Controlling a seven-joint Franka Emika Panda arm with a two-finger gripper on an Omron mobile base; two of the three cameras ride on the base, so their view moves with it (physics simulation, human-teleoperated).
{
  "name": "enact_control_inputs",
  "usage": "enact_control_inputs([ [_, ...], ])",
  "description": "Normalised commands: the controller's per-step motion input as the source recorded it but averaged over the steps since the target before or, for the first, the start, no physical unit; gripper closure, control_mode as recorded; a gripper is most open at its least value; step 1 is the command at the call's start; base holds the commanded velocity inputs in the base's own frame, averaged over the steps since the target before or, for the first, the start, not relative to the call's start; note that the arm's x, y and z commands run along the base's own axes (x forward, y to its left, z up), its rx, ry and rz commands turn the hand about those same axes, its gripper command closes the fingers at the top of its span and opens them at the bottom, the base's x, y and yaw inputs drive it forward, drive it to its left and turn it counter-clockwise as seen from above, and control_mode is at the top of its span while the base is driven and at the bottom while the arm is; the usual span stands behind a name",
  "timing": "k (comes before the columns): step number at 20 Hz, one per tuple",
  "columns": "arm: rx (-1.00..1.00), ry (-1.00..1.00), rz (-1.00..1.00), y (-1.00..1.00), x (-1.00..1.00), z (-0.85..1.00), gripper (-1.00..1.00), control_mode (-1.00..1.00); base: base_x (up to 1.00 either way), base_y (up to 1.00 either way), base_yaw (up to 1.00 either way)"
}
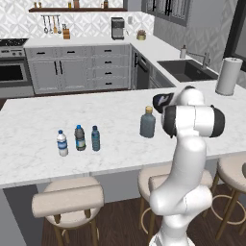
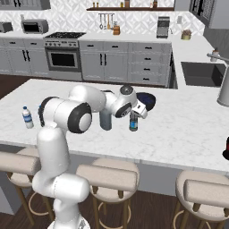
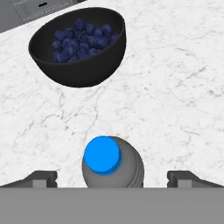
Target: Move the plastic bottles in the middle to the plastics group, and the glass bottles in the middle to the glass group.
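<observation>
A dark plastic bottle with a blue cap (image 3: 107, 159) and a blue label band (image 2: 133, 122) stands mid-counter. My gripper (image 3: 113, 178) hangs just above it, open, one fingertip (image 3: 41, 178) on each side and well apart from it; in the right base view the gripper (image 2: 134, 112) is over the bottle's top. The broad grey-blue glass bottle (image 1: 148, 123) with a tan stopper stands next to it. At the left, the clear-white bottle (image 1: 62, 143) and the dark teal-label bottle (image 1: 79, 138) form the plastics group, and a slim translucent blue bottle (image 1: 95, 138) stands right beside them.
A black bowl of blueberries (image 3: 78, 43) sits on the marble just beyond the dark bottle. A paper towel roll (image 1: 228, 76) stands at the far right by the sink (image 1: 187, 70). Stools (image 1: 68, 202) line the counter's near edge.
</observation>
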Motion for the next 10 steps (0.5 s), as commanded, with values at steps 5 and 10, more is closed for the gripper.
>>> enact_control_inputs([
  [5, 0.0, 0.0, 0.0, -0.01, 0.23, -0.18, -1.0, -1.0, 0.0, 0.0, 0.0],
  [10, 0.0, 0.0, 0.0, 0.0, 0.2, -0.12, -1.0, -1.0, 0.0, 0.0, 0.0],
])
